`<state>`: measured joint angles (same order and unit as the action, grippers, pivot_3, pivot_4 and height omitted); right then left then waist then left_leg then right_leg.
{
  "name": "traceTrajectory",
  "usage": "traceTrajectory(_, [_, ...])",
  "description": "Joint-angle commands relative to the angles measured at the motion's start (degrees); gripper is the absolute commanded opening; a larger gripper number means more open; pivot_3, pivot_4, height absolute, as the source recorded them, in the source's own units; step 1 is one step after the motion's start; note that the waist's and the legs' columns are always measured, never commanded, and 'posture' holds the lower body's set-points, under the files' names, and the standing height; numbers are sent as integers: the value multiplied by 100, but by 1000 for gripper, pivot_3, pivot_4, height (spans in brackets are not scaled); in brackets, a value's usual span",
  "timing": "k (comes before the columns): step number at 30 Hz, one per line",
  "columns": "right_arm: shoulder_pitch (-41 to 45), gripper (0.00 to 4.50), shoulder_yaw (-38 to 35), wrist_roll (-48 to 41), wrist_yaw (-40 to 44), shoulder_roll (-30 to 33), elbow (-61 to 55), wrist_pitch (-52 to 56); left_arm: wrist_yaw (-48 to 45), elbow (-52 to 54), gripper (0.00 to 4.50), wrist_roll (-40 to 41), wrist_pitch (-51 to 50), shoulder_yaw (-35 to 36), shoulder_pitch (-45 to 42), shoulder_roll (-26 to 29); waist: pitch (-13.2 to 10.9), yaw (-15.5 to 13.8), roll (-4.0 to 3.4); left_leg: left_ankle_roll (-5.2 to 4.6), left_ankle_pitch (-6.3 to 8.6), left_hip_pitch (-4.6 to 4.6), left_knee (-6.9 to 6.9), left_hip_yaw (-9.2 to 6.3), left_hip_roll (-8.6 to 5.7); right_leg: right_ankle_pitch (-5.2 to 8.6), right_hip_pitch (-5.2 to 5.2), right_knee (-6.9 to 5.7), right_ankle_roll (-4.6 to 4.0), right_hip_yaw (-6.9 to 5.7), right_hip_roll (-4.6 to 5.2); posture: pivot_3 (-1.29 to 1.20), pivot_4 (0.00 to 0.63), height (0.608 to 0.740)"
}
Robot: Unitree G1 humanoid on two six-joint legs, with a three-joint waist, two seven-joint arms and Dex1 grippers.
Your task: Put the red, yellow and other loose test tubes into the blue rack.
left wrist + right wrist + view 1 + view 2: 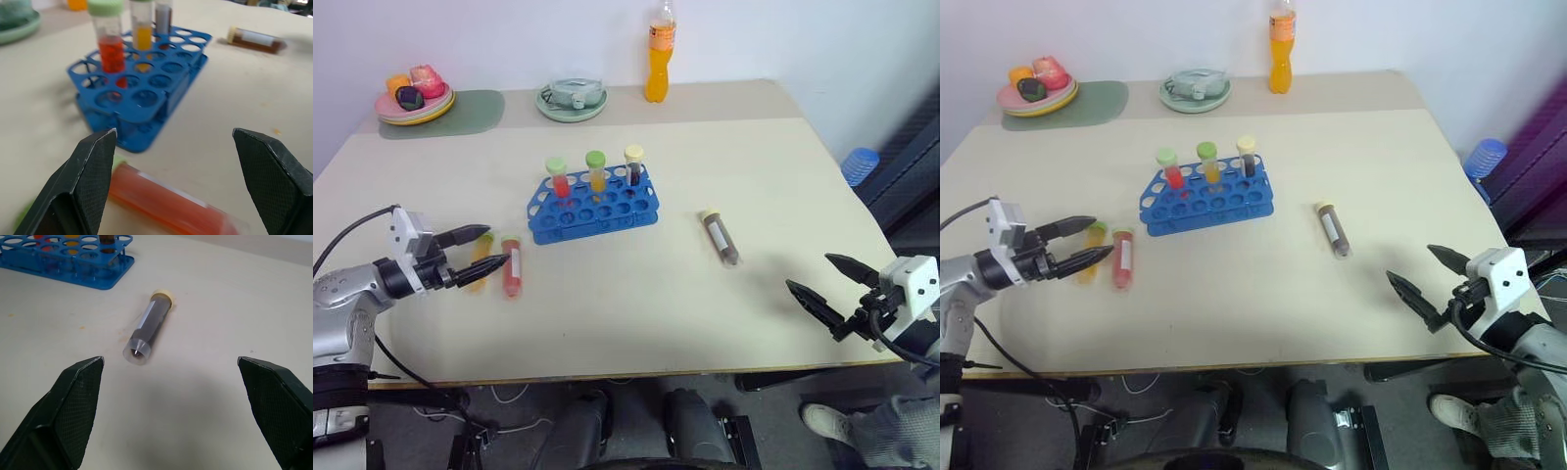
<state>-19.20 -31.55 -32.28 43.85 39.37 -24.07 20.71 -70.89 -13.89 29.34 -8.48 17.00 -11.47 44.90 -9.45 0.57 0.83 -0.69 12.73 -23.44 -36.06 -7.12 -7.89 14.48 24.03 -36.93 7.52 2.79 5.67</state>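
Note:
The blue rack (592,208) stands mid-table with three capped tubes upright in its back row: red (558,178), yellow (596,168) and dark (633,164). To its left, a loose red tube (512,267) and a yellow tube (481,258) lie side by side. My left gripper (498,247) is open, its fingertips just above these two; the left wrist view has the red tube (166,205) low between the fingers. A brown tube (720,236) lies right of the rack. My right gripper (808,271) hangs open near the table's front right, apart from the brown tube (150,326).
Along the far edge stand an orange drink bottle (658,59), a green dish (572,98) and a plate of toy food (414,98) on a green mat. A blue object (860,164) sits off the table's right side.

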Motion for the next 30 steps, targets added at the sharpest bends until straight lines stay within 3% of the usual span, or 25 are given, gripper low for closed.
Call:
traceTrajectory(1, [-20, 4500, -274, -138, 77, 63, -19, 0, 31, 275, 3867, 54, -63, 94, 59, 83, 0, -7, 0, 0, 0, 0, -1, 0, 0, 0, 0, 1, 0, 0, 0, 0, 150, 740])
traceTrajectory(13, [317, 4500, -473, -363, -298, 71, -23, 454, -202, 110, 3867, 148, -55, 14, -139, -52, 0, -15, 0, 0, 1, 0, 3, 1, 1, 1, -1, 6, -2, 1, 2, 0, 150, 740])
traceTrajectory(20, [524, 4500, -156, 120, -432, 138, -153, 193, -102, 24, 3867, 44, 160, -35, -420, -242, 0, -16, 0, -1, 2, -1, 3, 2, 1, 1, -2, 10, -1, 1, 2, 0, 150, 740])
traceTrajectory(26, [1390, 4500, 585, 1372, -1821, 923, -297, 1661, -481, 332, 3867, 469, -84, -214, -874, -570, -1, -13, -1, -1, 1, -1, 2, 6, 1, 1, 4, 7, -1, -1, 2, 0, 150, 740])
traceTrajectory(30, [2889, 4500, 975, 444, -1613, 1146, -46, 3234, -713, 520, 3867, 399, 164, -494, -1120, -790, -2, 22, -2, -1, 1, -6, 3, 9, 4, 1, 8, 8, -2, 0, 1, 0, 150, 740])
